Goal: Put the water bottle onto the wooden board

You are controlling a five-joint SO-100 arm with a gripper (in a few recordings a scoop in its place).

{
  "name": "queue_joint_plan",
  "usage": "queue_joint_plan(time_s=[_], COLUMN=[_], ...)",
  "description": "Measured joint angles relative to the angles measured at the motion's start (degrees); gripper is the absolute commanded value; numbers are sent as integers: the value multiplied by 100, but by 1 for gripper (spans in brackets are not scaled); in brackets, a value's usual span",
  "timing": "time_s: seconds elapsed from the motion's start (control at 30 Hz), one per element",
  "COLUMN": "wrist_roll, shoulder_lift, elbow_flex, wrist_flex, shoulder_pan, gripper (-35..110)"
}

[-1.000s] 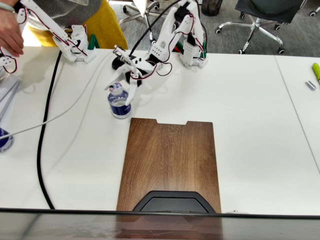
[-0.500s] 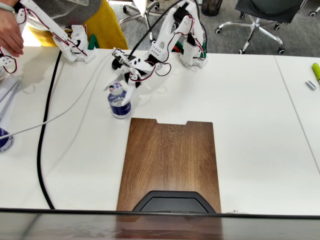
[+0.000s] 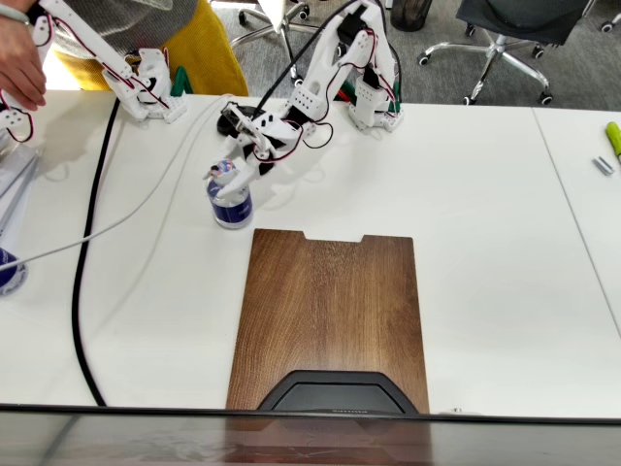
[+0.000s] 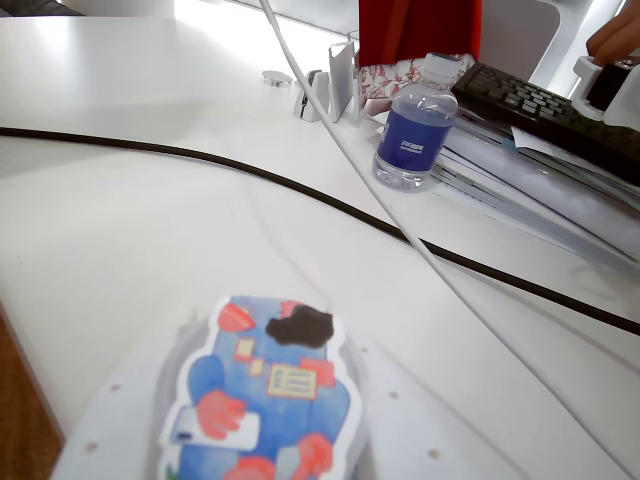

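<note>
From the fixed view I see the gripper (image 3: 230, 178) has closed in on the water bottle (image 3: 229, 201), fingers now hugging its cap. The bottle stands upright on the table, just beyond the wooden board's (image 3: 330, 316) left corner.

high front fixed view; low tabletop-skimming wrist view

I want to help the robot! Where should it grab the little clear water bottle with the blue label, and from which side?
Grab the small clear plastic water bottle around its round blue-labelled body, below the white cap. It stands upright on the white table, just off the dark brown wooden board's notched end, so the white gripper probably does best coming from the far side, one jaw either side.
</note>
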Motion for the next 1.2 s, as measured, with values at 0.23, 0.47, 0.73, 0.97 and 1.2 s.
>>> queue_joint_plan(time_s=[0.23,0.47,0.73,0.97,1.2], wrist_roll=[-149,26,1020,1345,1354], shoulder_lift=[0,62,562,1301,1424], elbow_flex=[-35,-70,-35,-44,-35], wrist_flex=[114,290,387,387,378], shoulder_pan=[0,105,-158,-650,-1248], gripper=[0,0,0,0,0])
